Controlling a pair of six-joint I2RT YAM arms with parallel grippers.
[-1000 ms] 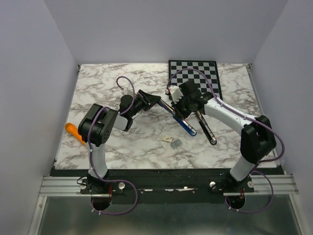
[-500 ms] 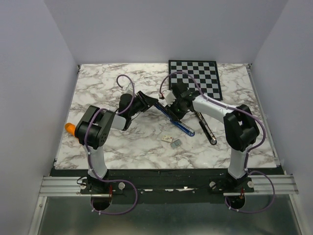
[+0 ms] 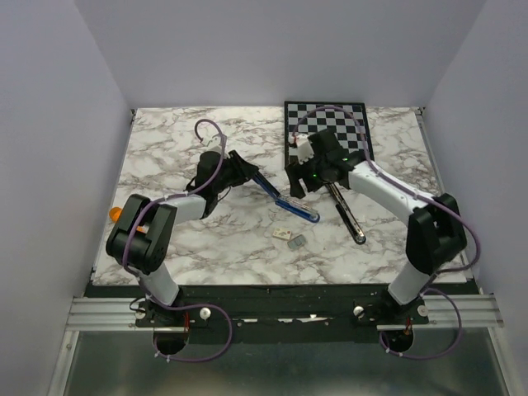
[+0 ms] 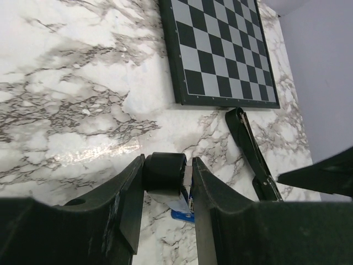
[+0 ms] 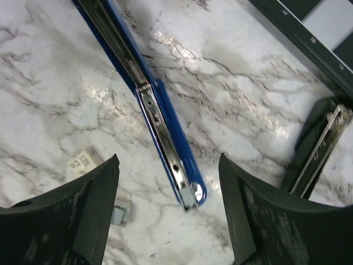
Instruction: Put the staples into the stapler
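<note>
Meanwhile, left gripper (image 4: 168, 167) clamps the blue stapler (image 5: 164, 130), right gripper (image 5: 168, 165) spread above it, staples (image 3: 298, 242) beside white box (image 3: 282, 234).

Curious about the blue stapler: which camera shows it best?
Right wrist: the blue stapler is close, its metal channel plain. Top external shows it small; left wrist only a blue sliver.

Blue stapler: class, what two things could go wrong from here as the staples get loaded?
1. The left gripper grips the blue stapler only at one end, so it may swing if pushed.
2. The staples lie close beside the white box; the open right gripper might catch or knock the box instead.
</note>
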